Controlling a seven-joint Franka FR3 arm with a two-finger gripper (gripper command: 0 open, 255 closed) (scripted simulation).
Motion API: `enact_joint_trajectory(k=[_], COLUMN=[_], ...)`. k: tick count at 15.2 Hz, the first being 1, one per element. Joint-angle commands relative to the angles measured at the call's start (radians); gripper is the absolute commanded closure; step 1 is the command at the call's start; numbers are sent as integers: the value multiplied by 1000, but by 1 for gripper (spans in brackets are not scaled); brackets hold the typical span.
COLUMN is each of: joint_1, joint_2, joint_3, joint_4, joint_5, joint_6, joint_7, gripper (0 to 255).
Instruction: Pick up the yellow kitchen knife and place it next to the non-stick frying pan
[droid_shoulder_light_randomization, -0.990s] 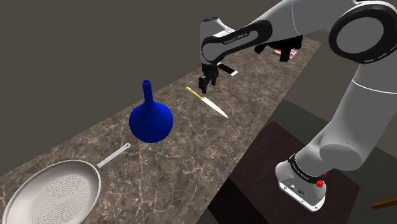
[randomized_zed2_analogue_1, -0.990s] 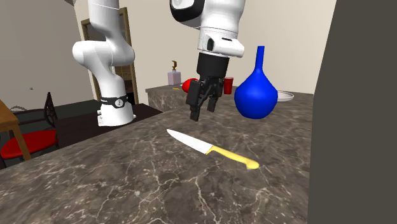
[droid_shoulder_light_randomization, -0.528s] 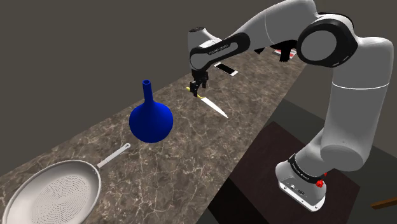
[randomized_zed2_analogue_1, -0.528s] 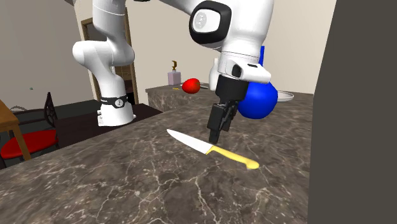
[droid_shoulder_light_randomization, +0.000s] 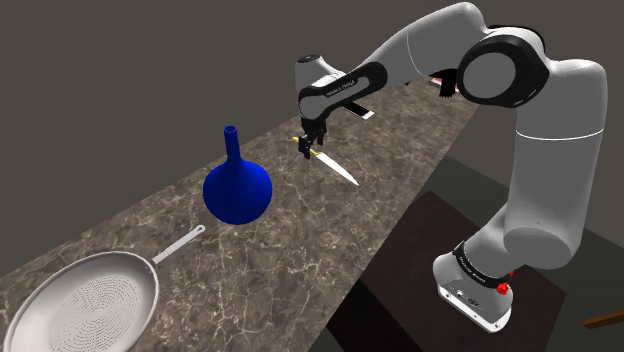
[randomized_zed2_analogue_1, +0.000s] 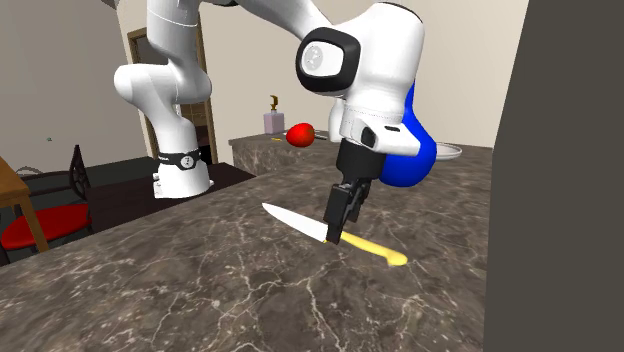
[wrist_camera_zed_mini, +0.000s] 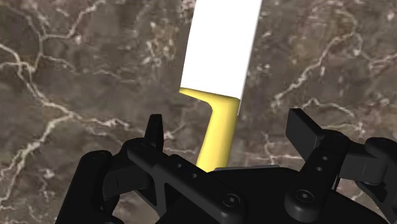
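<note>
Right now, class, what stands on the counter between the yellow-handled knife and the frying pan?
A blue long-necked vase, seen in the shoulder view, between knife and pan; otherwise bare countertop.

Arm stretched fwd, wrist bent; hand (randomized_zed2_analogue_1: 336, 232) pointing down (fingers (wrist_camera_zed_mini: 153, 129) apart).

Dark veined marble counter (droid_shoulder_light_randomization: 300, 240) before beige walls (randomized_zed2_analogue_1: 60, 70), red-cushioned chair (randomized_zed2_analogue_1: 40, 225)

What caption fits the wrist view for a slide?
Open gripper straddles the yellow handle of the white-bladed knife on the dark marbled counter.
</note>
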Motion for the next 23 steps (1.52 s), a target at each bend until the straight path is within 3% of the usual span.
enact_joint_trajectory(k=[1,5,6,15,23], joint_1=[0,0,0,0,-2], joint_2=[1,1,1,1,-64], joint_3=[0,0,0,0,4], joint_4=[-1,-1,-1,-1,13], joint_5=[0,0,0,0,8], joint_6=[2,2,2,2,-76], joint_7=[0,0,0,0,-10], gripper=[0,0,255,255,255])
